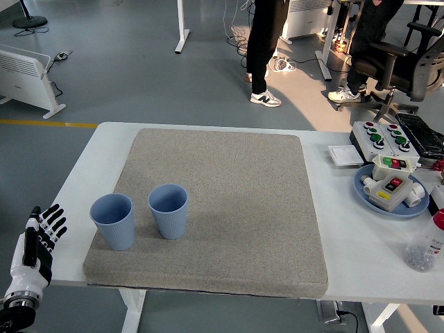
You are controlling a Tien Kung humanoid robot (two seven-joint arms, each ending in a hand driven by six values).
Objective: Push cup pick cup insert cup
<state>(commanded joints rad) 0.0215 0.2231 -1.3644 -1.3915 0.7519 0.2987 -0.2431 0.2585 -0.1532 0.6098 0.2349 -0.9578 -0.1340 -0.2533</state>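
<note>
Two blue cups, left cup (113, 220) and right cup (168, 210), stand upright, apart, on grey mat (222, 208), lower left. Left hand (35, 251) at bottom-left corner, over table edge, fingers spread, empty.

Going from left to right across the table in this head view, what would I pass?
Robot's left hand with black fingers → left blue plastic cup → right blue plastic cup → blue plate holding a button box → clear plastic bottle.

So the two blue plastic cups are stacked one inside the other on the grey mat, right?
Not stacked. The head view shows the two blue plastic cups standing upright side by side, apart, on the grey mat.
</note>
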